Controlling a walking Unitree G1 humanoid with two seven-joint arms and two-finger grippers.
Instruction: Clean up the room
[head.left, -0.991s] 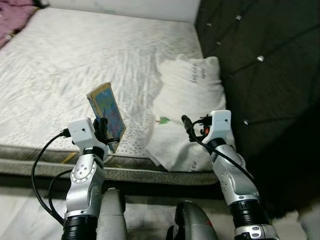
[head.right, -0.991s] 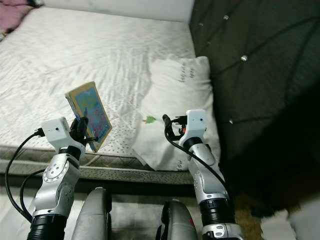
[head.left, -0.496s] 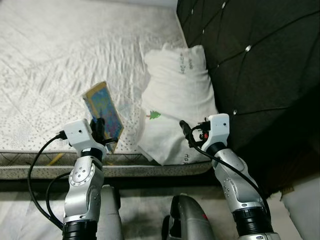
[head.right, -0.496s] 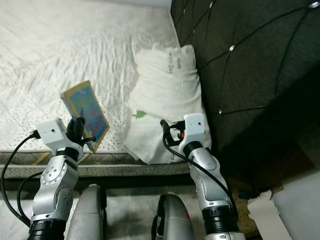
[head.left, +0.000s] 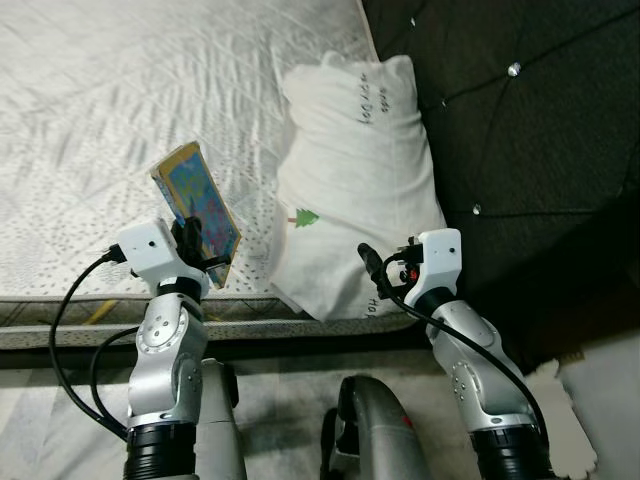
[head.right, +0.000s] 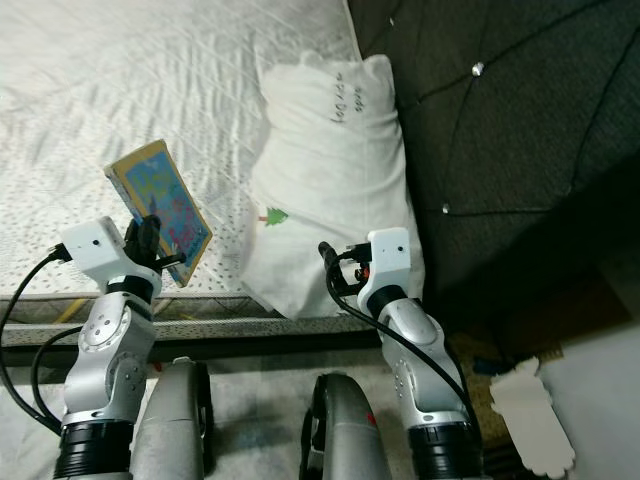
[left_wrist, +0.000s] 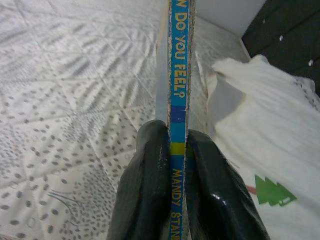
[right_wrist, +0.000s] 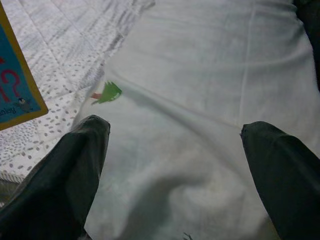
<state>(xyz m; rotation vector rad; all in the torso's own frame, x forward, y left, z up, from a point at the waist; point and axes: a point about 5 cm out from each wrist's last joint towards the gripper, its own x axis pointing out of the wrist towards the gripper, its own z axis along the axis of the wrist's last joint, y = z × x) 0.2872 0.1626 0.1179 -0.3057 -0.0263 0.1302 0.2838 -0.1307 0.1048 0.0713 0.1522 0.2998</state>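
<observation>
A thin, colourful picture book (head.left: 196, 205) with a yellow border stands tilted above the near edge of the bed, held by my left gripper (head.left: 200, 252). Its blue spine (left_wrist: 178, 90) is clamped between the two black fingers (left_wrist: 147, 185). My right gripper (head.left: 372, 268) is open, hovering just over the near end of a white pillow (head.left: 355, 170) with a small green tree print (right_wrist: 109, 93). The fingers (right_wrist: 75, 165) spread wide over the pillow cloth, holding nothing.
The white quilted mattress (head.left: 110, 110) stretches to the left and far side. A dark tufted headboard (head.left: 530, 120) rises on the right. Pale floor and a white object (head.right: 530, 415) lie at lower right. My own legs (head.left: 370, 440) are below.
The camera has swung toward the bed's right corner, so the pillow now sits more central. Both arms keep their poses; the book stays in the left gripper.
</observation>
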